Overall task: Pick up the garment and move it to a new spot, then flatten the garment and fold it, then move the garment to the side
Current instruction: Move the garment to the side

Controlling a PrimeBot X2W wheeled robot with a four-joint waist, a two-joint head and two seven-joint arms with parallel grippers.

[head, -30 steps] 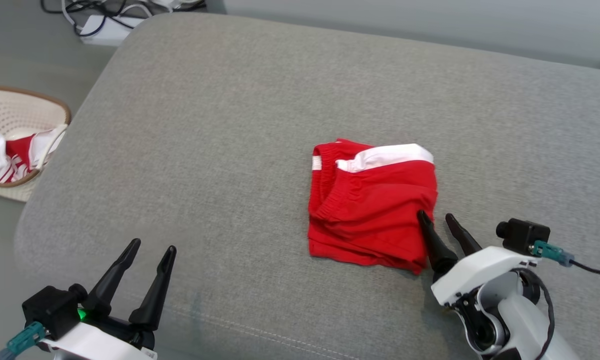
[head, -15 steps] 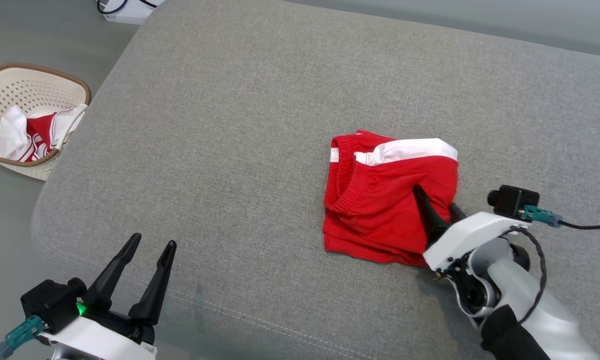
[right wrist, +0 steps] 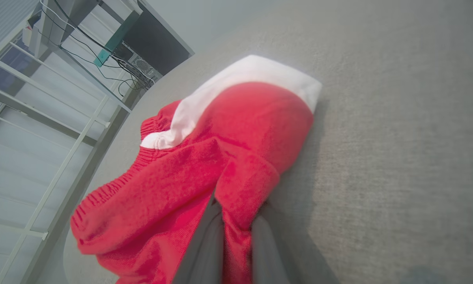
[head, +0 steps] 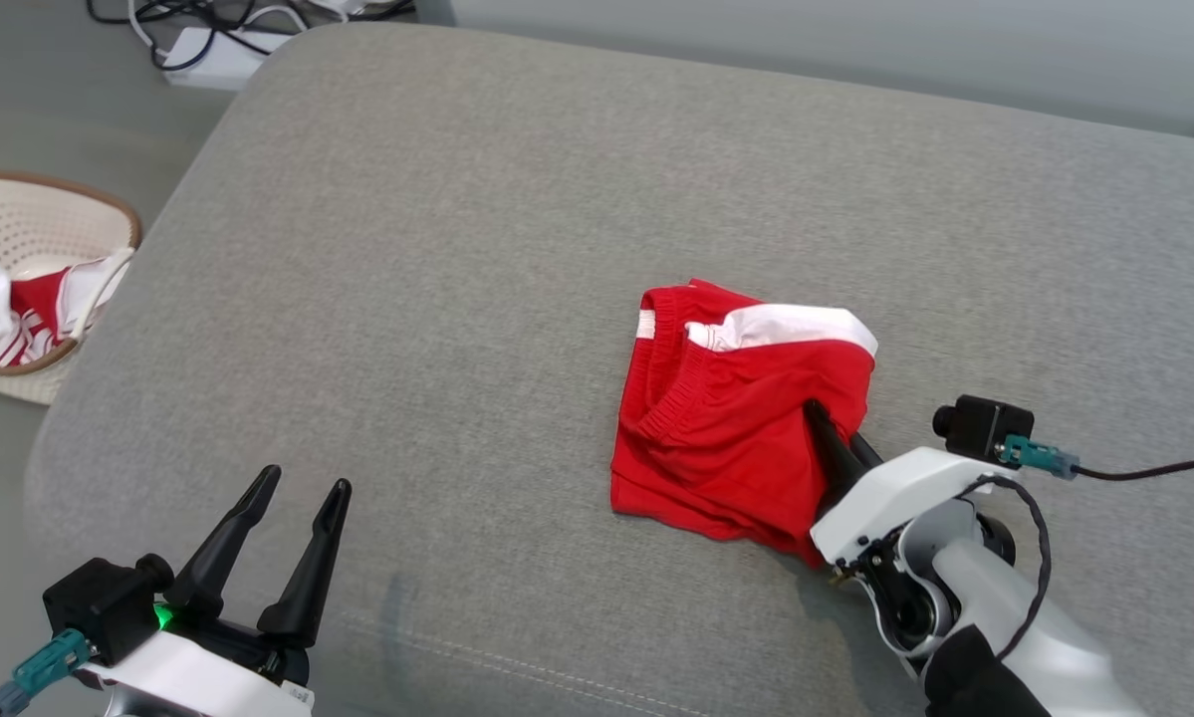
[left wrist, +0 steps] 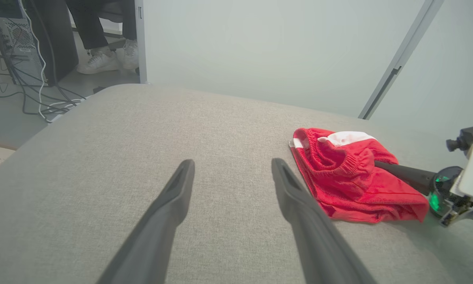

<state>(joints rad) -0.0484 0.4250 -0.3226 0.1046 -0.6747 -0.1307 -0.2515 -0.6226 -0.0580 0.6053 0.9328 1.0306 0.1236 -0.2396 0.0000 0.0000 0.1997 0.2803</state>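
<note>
One red garment (head: 726, 438) on couch (head: 457, 249), pinched by right gripper (head: 832, 426); one basket (head: 19, 224).

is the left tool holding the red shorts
No, the left tool stands open over bare cushion, apart from the shorts.

The garment (head: 736, 428) hides the tips of the right end effector (head: 835, 433); an edge crops the basket (head: 29, 209).

garment (head: 736, 438) on cushion (head: 437, 299), right of centre | basket (head: 29, 214) left of cushion | clothes (head: 34, 304) in basket
</note>
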